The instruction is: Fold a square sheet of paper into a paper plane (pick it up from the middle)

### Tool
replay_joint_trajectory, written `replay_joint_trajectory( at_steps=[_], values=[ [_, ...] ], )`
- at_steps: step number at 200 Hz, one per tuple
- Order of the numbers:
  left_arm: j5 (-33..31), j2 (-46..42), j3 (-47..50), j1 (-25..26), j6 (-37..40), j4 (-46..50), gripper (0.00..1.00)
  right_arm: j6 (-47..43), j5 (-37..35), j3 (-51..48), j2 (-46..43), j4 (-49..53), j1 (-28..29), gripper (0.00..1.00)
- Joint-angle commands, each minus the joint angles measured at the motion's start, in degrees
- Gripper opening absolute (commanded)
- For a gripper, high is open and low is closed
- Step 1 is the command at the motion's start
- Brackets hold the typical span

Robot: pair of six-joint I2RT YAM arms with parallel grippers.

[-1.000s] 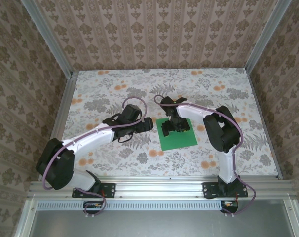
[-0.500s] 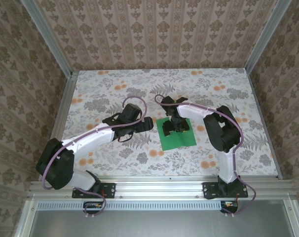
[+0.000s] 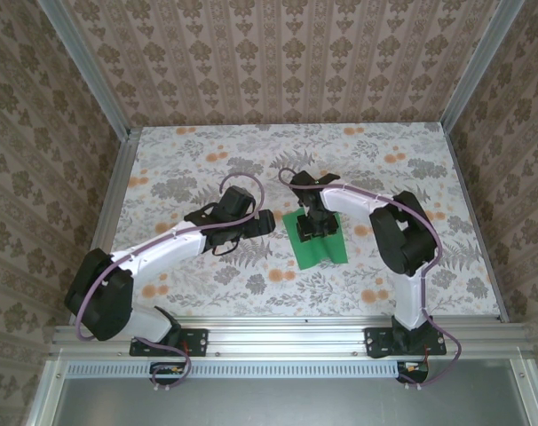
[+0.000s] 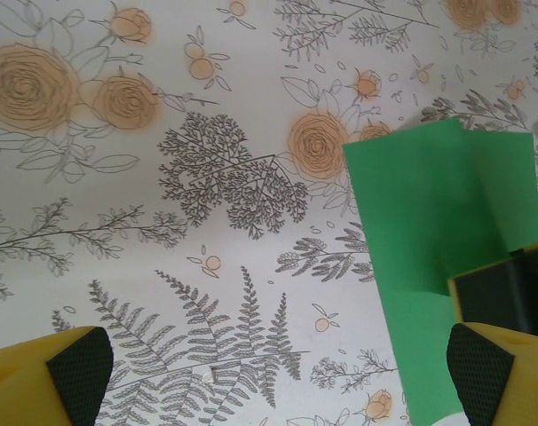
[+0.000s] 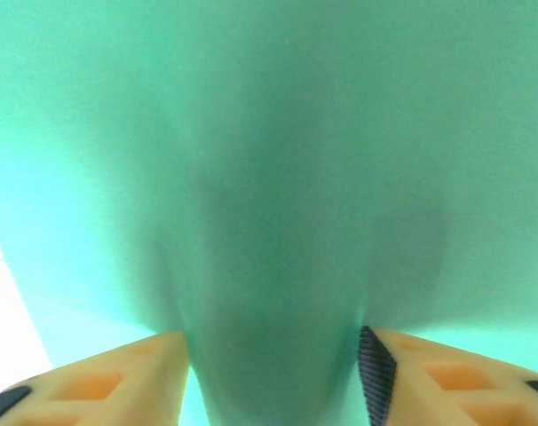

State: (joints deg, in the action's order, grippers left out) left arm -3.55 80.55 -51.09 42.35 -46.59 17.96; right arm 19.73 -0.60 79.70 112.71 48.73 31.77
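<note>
**Square sheet of paper [image 3: 324,253] pinched up at its middle by the right gripper [image 3: 315,227]**

Square sheet of paper lies on the floral bench [image 3: 207,151], just toward 3 o'clock of the bench centre in the top view. Its edges are skewed to the bench edges, and it looks narrower across than along, as if bowed upward. The right gripper sits on the sheet's middle, its arm coming in from the 2 o'clock side. In the right wrist view the paper [image 5: 269,177] rises into a soft hump between the jaws, which press in on it from either side. They are drawn partway together with green paper in the gap, so I read the grasp as made on that hump.

The left gripper [image 3: 265,222] hovers at the sheet's 9 o'clock, close to its edge but apart from it. In its own wrist view the left gripper [image 4: 273,377] is spread wide over bare bench and holds nothing. The paper [image 4: 438,204] lies toward 2 o'clock in that view and shows a faint lengthwise bend.

My judgement is that this is the opening step, the pick-up from the middle, with no true fold made yet. The next move likely calls for a gentle, straight lift so the thin sheet does not slip or tear. Then the left gripper can come in to catch a free edge.
</note>
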Motion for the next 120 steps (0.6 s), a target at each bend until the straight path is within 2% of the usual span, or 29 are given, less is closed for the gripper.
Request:
replay_joint_trajectory(
  at_steps=[1,19,35,84,120],
  values=[
    [-5.2,-4.3,0.8,0.2,-2.9,1.1,1.0,0.4,3.6,1.0,-5.3,0.8,0.3,0.5],
    [-7.5,-7.3,2.7,-0.2,-4.1,1.4,1.0,1.4,7.7,0.1,-7.0,-1.1,0.3,0.45],
    [-8.2,-9.6,4.1,-0.9,-4.7,1.6,1.0,2.8,12.1,-0.5,-8.2,-3.5,0.3,0.44],
    [-6.3,-14.2,6.8,-3.3,-4.8,0.9,1.0,12.8,29.5,-4.3,-10.7,-19.0,0.3,0.43],
    [-3.4,-14.7,7.0,-3.6,-3.2,-1.1,1.0,17.4,31.2,-9.2,-9.7,-27.0,-0.3,0.44]
  ],
)
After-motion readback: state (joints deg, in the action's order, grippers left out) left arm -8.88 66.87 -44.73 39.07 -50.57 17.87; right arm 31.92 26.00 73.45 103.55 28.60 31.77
